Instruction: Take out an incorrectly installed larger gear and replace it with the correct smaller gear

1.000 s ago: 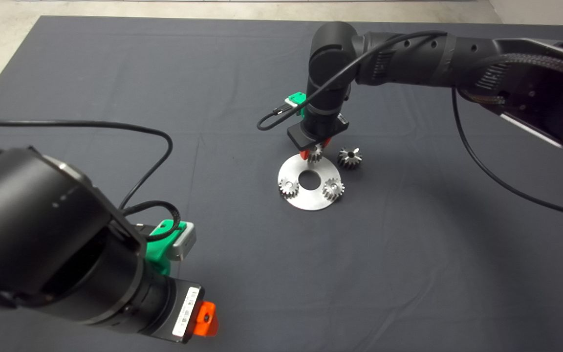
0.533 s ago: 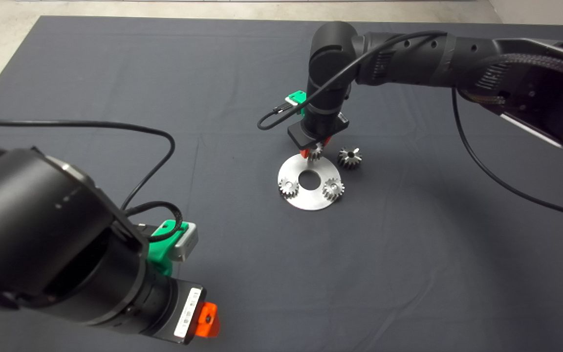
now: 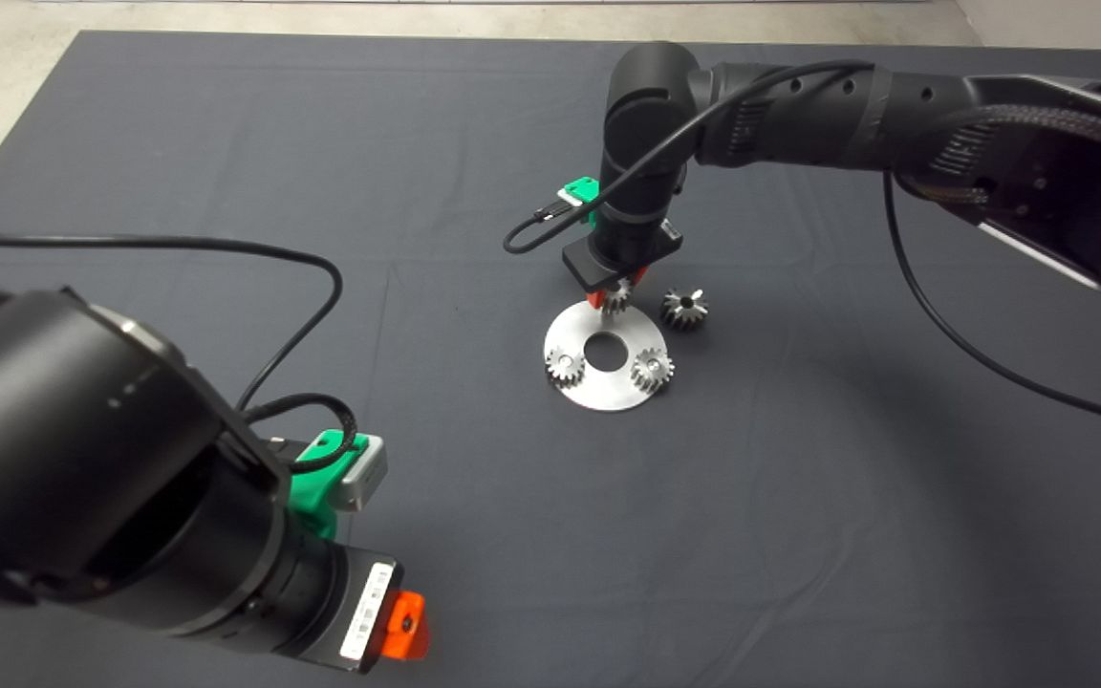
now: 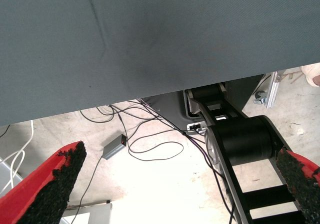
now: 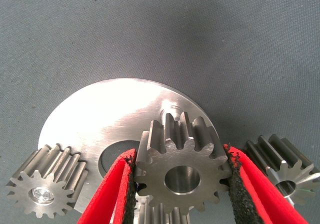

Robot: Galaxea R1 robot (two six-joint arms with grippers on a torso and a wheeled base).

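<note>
Nearest to me, the left gripper [image 3: 398,626] hangs over the front left of the dark mat [image 3: 226,143] on my desk, its jaws spread wide with nothing between them; through its wrist camera I see the mat's edge, the floor [image 4: 165,184] and loose cables [image 4: 150,149] beyond. Further in, near the mat's middle, lies the round steel plate [image 3: 602,387] with a centre hole, carrying two small fine-toothed gears [image 3: 564,364] on its near side. At the plate's far edge my right gripper [image 3: 616,298] points straight down, jaws closed on the smaller gear [image 5: 182,171], pads pressed against its teeth on both sides, right over the plate; I cannot tell whether it is seated. Just beside the plate, on the mat to its right, sits the larger gear [image 3: 683,308], upright and untouched.
</note>
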